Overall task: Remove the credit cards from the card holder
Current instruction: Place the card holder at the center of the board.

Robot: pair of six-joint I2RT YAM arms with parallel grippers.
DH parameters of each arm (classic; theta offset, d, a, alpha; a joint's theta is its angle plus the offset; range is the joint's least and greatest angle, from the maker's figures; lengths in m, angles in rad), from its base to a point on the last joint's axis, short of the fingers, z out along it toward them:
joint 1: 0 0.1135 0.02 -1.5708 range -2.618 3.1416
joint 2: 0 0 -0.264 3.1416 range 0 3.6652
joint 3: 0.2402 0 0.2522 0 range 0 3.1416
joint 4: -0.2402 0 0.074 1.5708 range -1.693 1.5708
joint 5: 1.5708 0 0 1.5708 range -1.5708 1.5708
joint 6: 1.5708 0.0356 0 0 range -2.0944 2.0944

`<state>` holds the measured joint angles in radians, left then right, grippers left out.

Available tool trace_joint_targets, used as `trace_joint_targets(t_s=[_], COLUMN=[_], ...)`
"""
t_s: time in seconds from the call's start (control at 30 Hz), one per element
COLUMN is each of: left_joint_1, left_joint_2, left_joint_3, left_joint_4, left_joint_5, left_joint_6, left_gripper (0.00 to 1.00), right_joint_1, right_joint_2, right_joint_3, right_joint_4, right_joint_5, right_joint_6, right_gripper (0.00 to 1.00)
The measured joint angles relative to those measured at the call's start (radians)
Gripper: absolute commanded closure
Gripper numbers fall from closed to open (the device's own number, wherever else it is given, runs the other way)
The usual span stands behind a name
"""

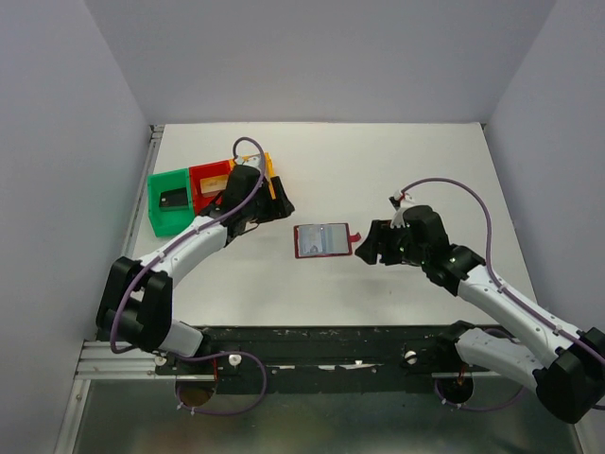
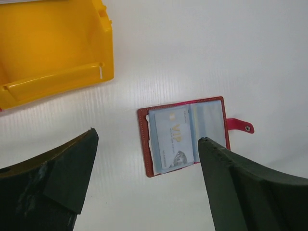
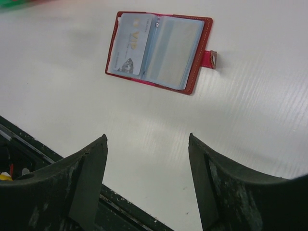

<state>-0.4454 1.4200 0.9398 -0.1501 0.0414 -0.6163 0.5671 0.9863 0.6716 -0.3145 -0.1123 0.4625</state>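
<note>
The card holder point(image 1: 333, 240) lies open and flat on the table between the arms, red cover down, light blue sleeves up, snap tab to the right. A pale silver-white credit card point(image 2: 173, 139) with gold "VIP" lettering sits in its left sleeve; it also shows in the right wrist view point(image 3: 130, 45). The right sleeve point(image 3: 174, 52) looks empty. My left gripper point(image 1: 281, 205) is open and empty, up and left of the holder point(image 2: 209, 120). My right gripper point(image 1: 369, 248) is open and empty, just right of the snap tab point(image 3: 211, 58). A black card point(image 1: 175, 200) lies in the green bin.
Three small bins stand in a row at the back left: green point(image 1: 157, 203), red point(image 1: 210, 171), and orange-yellow point(image 2: 53, 48), partly hidden under my left wrist in the top view. The table's front edge point(image 3: 120, 207) lies well below my right gripper in the top view.
</note>
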Motion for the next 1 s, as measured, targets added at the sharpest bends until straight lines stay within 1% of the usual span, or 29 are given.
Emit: trace_joint_targets(t_s=[0.07,0.13,0.17,0.2,0.27,0.33,0.37,0.4,0.47,0.57,0.6,0.63,0.73,0.77,0.8,1.0], left_joint_1=[-0.041,-0.062,-0.059,-0.051,-0.015,0.024,0.036,0.041,0.039,0.028,0.023,0.018,0.003,-0.001,-0.002,-0.009], left_joint_2=[-0.043,-0.093,-0.137,-0.163,-0.205,-0.204,-0.190,-0.160,-0.097,0.014,0.043,0.072,0.135,0.146,0.150,0.153], left_joint_3=[-0.006,-0.040,-0.080,-0.108,-0.175,-0.228,-0.239,-0.243,-0.242,-0.253,-0.265,-0.279,-0.320,-0.331,-0.338,-0.353], left_joint_4=[-0.029,-0.017,0.008,0.029,0.113,0.215,0.253,0.294,0.372,0.504,0.550,0.594,0.682,0.698,0.708,0.733], left_joint_5=[-0.099,-0.138,-0.139,-0.134,-0.072,0.020,0.064,0.118,0.210,0.315,0.340,0.360,0.387,0.387,0.386,0.358], left_joint_6=[0.004,-0.010,-0.020,-0.026,-0.049,-0.084,-0.103,-0.121,-0.151,-0.209,-0.231,-0.253,-0.305,-0.314,-0.322,-0.337], left_gripper=[0.01,0.01,0.01,0.03,0.15,0.30,0.42,0.49,0.59,0.73,0.77,0.80,0.84,0.85,0.85,0.85], right_joint_1=[0.000,-0.003,-0.006,-0.009,-0.013,-0.018,-0.018,-0.018,-0.019,-0.019,-0.020,-0.022,-0.031,-0.032,-0.032,-0.044], right_joint_2=[0.013,0.046,0.068,0.091,0.133,0.160,0.172,0.183,0.214,0.285,0.309,0.332,0.405,0.449,0.449,0.602], right_joint_3=[0.002,0.015,0.023,0.032,0.041,0.042,0.042,0.042,0.048,0.071,0.078,0.081,0.086,0.095,0.095,0.137], right_joint_4=[0.018,0.020,0.022,0.025,0.042,0.067,0.082,0.099,0.124,0.163,0.177,0.198,0.257,0.292,0.292,0.407], right_joint_5=[0.000,0.000,-0.005,-0.011,-0.033,-0.050,-0.058,-0.062,-0.075,-0.101,-0.113,-0.124,-0.164,-0.182,-0.182,-0.248], right_joint_6=[0.008,0.016,0.019,0.021,0.032,0.043,0.053,0.063,0.071,0.085,0.090,0.096,0.124,0.141,0.141,0.203], right_gripper=[0.18,0.19,0.21,0.26,0.42,0.58,0.61,0.66,0.73,0.79,0.81,0.81,0.82,0.82,0.81,0.77])
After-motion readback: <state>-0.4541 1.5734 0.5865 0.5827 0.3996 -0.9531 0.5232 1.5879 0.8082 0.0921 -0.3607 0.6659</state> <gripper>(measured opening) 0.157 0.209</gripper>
